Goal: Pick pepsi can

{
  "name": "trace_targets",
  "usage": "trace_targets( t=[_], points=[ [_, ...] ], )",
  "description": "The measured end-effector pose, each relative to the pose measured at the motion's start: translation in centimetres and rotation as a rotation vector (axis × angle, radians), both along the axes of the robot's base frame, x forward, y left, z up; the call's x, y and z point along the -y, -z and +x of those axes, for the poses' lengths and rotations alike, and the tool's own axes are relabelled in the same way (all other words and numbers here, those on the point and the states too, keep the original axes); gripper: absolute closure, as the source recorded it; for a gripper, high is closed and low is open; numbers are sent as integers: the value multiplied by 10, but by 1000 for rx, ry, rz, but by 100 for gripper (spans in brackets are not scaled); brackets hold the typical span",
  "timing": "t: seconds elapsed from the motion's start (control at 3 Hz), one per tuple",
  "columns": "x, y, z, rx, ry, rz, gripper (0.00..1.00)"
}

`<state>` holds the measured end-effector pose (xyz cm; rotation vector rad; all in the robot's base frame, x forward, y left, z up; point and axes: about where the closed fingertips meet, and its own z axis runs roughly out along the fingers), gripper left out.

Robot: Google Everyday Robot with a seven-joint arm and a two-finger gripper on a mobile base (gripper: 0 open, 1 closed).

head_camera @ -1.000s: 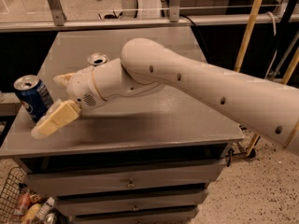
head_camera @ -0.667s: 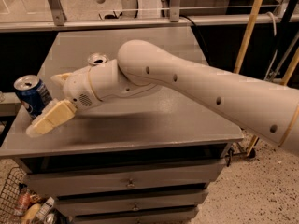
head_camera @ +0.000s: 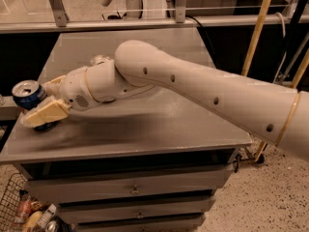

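The pepsi can [head_camera: 28, 94], dark blue with a silver top, is near the left edge of the grey cabinet top [head_camera: 159, 124]. My gripper [head_camera: 37, 102] is at the can, open, with the can between its two cream fingers. The near finger [head_camera: 46, 113] covers the can's lower front. The far finger [head_camera: 54, 81] lies just behind the can. I cannot tell whether the fingers touch it. My white arm reaches in from the right across the top.
A second can's silver top [head_camera: 99, 59] peeks out behind my wrist. Drawers [head_camera: 135, 190] lie below the top. A wire basket [head_camera: 12, 211] with items sits on the floor at lower left. A rail [head_camera: 145, 23] and yellow poles [head_camera: 256, 30] stand behind.
My gripper has moved left towards the can, so the can now sits between the fingers instead of beside them. The can has tilted towards the camera.
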<state>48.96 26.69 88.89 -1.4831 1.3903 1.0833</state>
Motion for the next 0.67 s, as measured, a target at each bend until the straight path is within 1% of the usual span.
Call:
trace_targets(
  t=[0.67],
  points=[
    [-6, -3, 3, 12, 3, 13, 81]
  ],
)
